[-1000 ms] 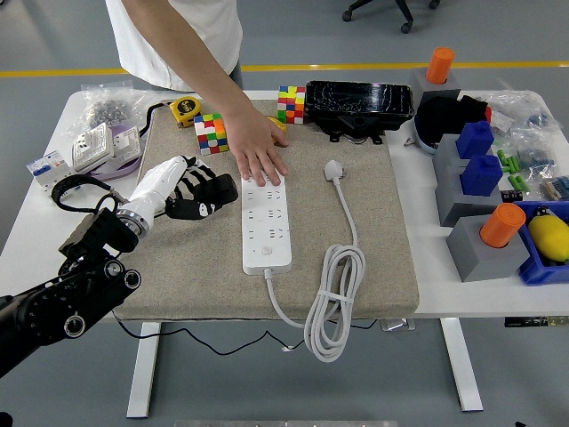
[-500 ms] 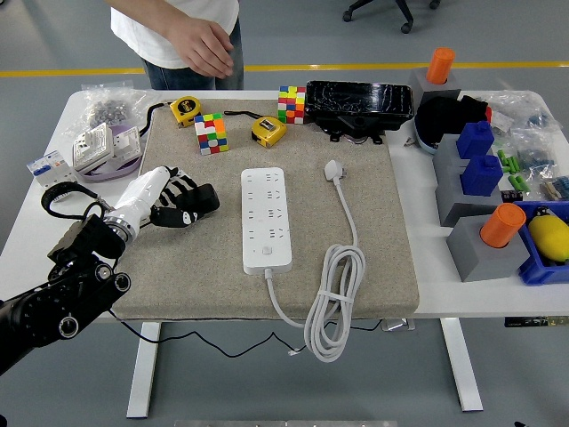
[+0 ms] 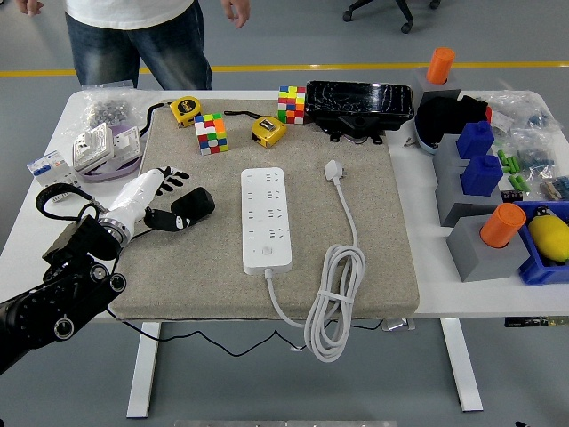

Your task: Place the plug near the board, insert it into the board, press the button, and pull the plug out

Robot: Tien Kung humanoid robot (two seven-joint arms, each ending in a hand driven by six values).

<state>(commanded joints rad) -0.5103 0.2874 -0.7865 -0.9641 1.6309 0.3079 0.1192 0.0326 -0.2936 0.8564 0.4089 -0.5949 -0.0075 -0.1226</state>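
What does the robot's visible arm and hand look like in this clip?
The left arm is black, with round silver fasteners at its joints and a looping black cable near the wrist. Its left hand has a white back and black fingers bearing small white markings.

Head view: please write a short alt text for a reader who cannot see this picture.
A white power strip lies on a beige mat, with its white plug unplugged and resting on the mat to its right. The robot's left hand hovers open just left of the strip, holding nothing. A person stands at the table's far side, touching nothing.
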